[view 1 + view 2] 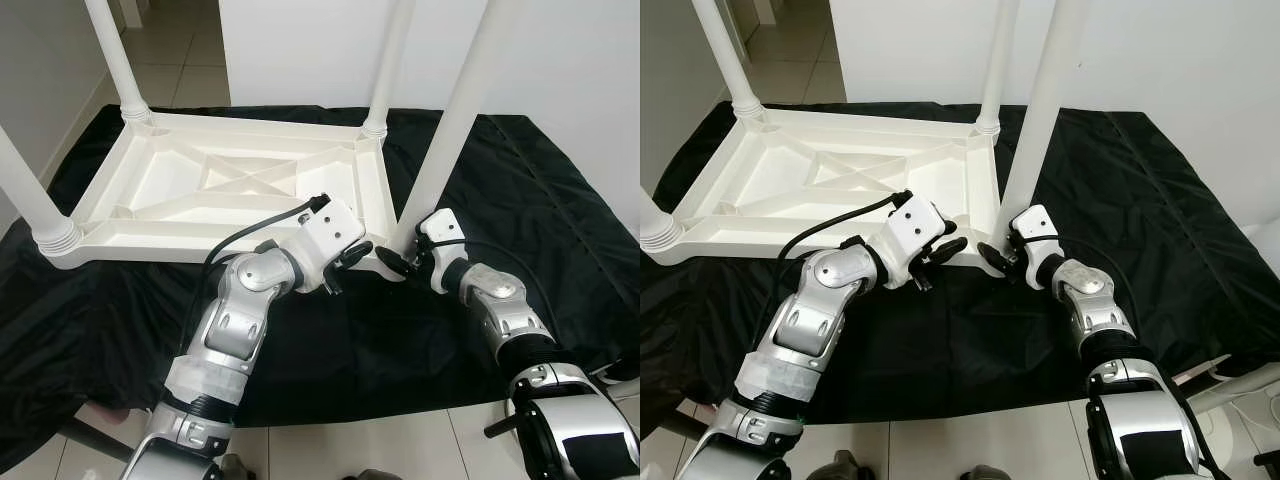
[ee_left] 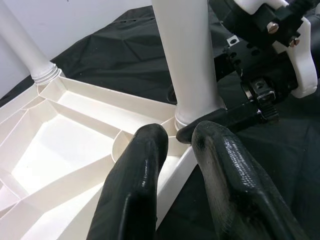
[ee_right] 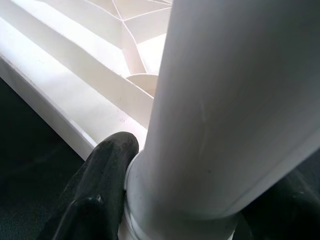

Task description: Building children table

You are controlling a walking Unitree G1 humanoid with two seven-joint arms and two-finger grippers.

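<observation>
A white plastic children's table (image 1: 200,175) lies upside down on a black cloth (image 1: 400,340), with its legs pointing up. My right gripper (image 1: 405,258) is shut on the near right leg (image 1: 450,130) at its base, just above the corner socket. One black finger (image 3: 100,185) presses against the leg (image 3: 235,115) in the right wrist view. My left gripper (image 1: 348,258) hovers over the table's near rim, right beside that corner. Its fingers (image 2: 140,175) stand slightly apart with nothing between them and point at the leg's base (image 2: 190,112).
Three more legs stand at the far left (image 1: 115,60), far right (image 1: 390,60) and near left (image 1: 25,190) corners. A white wall rises behind the cloth. Tiled floor (image 1: 180,50) opens at the back left, and more floor (image 1: 380,440) lies in front.
</observation>
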